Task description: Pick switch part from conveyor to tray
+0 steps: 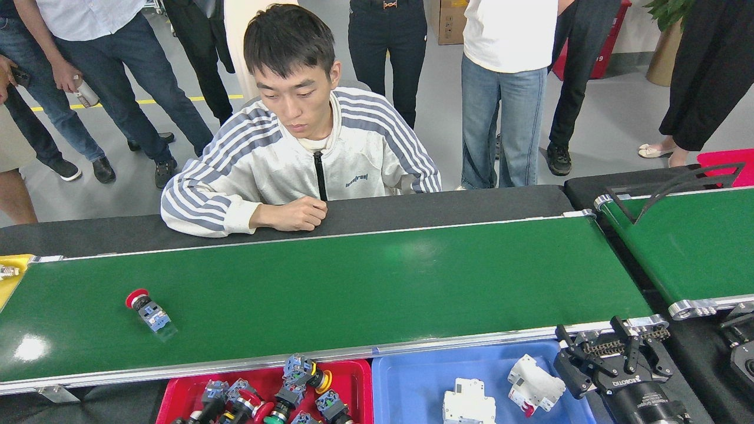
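Onlookers are crowding behind the green conveyor (353, 282), where a red-capped switch part (148, 308) is lying toppled. My right jaws (612, 353) are idling open and empty; my left is out of view. Lying sideways, the part is risking rolling or slipping at pickup.

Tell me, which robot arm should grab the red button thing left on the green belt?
Probably the left: the switch part lies at the conveyor's left end, while the right end effector sits far right.

The conveyor (353, 282) is glossy green with silver rails, carrying a red-capped switch part (148, 309) with a blue body. Below sit a red tray (358, 377) and a blue tray (406, 383).
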Action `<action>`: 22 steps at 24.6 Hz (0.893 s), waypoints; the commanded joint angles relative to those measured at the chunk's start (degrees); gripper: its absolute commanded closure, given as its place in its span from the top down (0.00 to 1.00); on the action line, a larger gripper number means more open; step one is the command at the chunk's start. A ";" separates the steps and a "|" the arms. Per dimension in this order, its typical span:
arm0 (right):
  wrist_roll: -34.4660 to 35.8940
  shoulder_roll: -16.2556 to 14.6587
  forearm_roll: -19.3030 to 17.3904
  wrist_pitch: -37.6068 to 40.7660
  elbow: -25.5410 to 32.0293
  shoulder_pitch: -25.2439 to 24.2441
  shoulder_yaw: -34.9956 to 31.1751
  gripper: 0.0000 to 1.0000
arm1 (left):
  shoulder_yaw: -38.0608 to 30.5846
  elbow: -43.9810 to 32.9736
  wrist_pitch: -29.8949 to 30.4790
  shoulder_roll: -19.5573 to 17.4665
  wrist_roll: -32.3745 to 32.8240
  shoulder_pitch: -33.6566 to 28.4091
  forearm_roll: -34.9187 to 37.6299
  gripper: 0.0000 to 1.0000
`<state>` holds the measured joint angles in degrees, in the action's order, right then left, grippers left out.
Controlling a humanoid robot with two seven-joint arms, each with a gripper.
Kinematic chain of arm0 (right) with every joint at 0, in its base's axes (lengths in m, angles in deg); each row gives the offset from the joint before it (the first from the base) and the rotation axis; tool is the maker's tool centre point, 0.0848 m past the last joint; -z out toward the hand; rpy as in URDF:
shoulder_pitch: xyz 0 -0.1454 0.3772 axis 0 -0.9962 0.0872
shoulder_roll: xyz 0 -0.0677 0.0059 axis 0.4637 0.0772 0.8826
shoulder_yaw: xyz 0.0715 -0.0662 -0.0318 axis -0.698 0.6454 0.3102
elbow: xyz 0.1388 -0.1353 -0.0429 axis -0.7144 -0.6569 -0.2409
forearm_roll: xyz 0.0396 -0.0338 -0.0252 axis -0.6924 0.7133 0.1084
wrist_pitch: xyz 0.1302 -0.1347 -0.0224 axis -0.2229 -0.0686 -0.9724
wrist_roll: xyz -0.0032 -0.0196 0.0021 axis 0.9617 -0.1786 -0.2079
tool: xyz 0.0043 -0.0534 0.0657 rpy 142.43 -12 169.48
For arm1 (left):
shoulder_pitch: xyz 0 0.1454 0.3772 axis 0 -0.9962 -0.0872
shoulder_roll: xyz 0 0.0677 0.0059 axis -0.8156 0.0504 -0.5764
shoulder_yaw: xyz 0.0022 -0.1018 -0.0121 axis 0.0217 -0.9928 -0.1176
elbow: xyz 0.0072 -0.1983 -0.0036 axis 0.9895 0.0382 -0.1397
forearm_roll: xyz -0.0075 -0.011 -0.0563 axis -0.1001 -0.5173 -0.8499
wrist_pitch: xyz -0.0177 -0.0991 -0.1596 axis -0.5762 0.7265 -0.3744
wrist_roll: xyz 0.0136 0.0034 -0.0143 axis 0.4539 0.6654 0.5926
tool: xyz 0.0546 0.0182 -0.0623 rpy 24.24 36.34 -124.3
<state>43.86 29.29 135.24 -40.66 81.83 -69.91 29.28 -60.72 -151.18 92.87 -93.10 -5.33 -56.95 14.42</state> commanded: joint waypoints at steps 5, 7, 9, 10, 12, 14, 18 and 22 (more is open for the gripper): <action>0.08 0.03 -0.06 0.23 0.78 0.24 -0.09 1.00 | -3.03 0.96 -9.71 -0.11 -0.06 3.32 0.16 1.00; 0.08 -0.06 -0.06 0.23 0.78 0.24 -0.09 1.00 | -3.91 4.47 -15.86 -0.90 -0.06 6.92 0.34 1.00; 0.08 -0.06 -0.06 0.23 0.78 0.24 -0.09 1.00 | -4.43 8.43 -17.44 -2.30 -0.06 9.99 0.43 1.00; 0.08 -0.06 -0.06 0.23 0.78 0.24 -0.09 1.00 | -4.52 10.10 -17.71 -3.09 -0.06 11.22 0.43 1.00; 0.08 -0.06 -0.06 0.23 0.78 0.24 -0.09 1.00 | -4.43 13.35 -19.20 -4.50 -0.06 14.21 0.51 1.00; 0.08 -0.06 -0.06 0.23 0.78 0.24 -0.09 1.00 | -4.35 15.99 -20.34 -5.99 -0.06 17.12 0.60 1.00; 0.08 -0.06 -0.06 0.23 0.78 0.24 0.00 1.00 | -3.82 22.14 -22.63 -10.30 -0.06 22.48 1.13 1.00; 0.08 -0.06 -0.06 0.23 0.78 0.24 1.14 1.00 | -3.73 29.87 -22.89 -11.53 -0.06 27.84 1.39 1.00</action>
<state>43.86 29.29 135.24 -40.59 81.83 -69.91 30.48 -64.37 -122.27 70.43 -103.76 -5.17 -30.54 15.57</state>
